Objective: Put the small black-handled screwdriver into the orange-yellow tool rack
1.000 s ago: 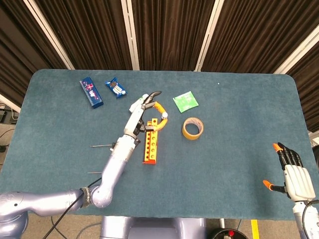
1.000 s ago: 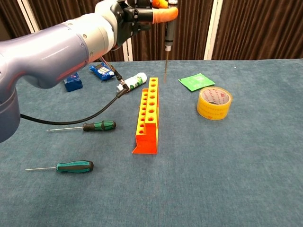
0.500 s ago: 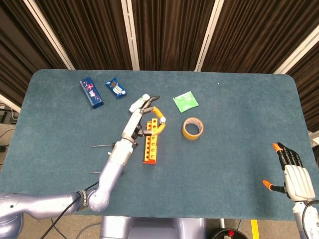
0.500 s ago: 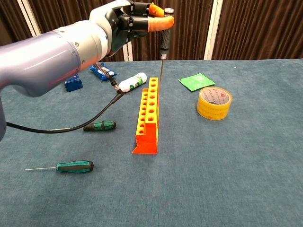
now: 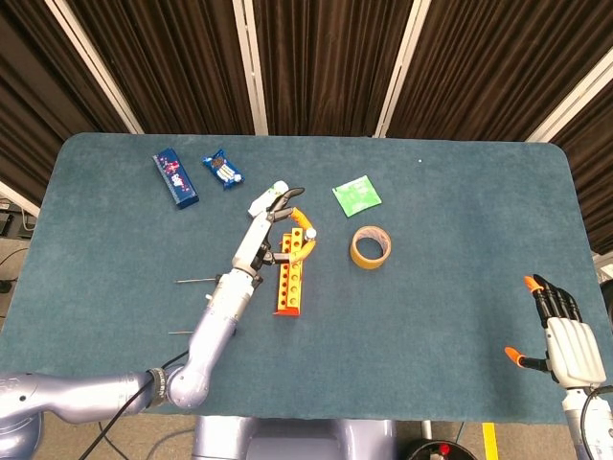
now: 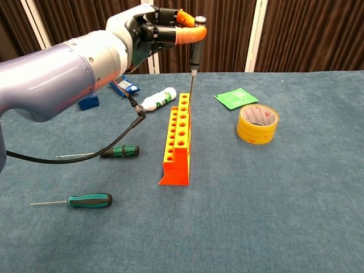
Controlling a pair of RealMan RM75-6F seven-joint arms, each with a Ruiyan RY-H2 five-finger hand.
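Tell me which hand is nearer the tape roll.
Left. The left hand hovers over the rack beside the tape roll; the right hand hovers at the table's right edge.

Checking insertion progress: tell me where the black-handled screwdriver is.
Chest view: the left hand pinches the black-handled screwdriver upright, tip at the tool rack's far end.

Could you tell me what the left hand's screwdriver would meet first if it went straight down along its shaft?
Most likely the far end of the orange-yellow tool rack; depth is uncertain.

Tool rack point(image 6: 177, 139) glossy plastic; table cloth point(image 6: 273, 193) matt, felt-like; tape roll point(image 6: 257, 123) shiny; arm shell smooth metallic.
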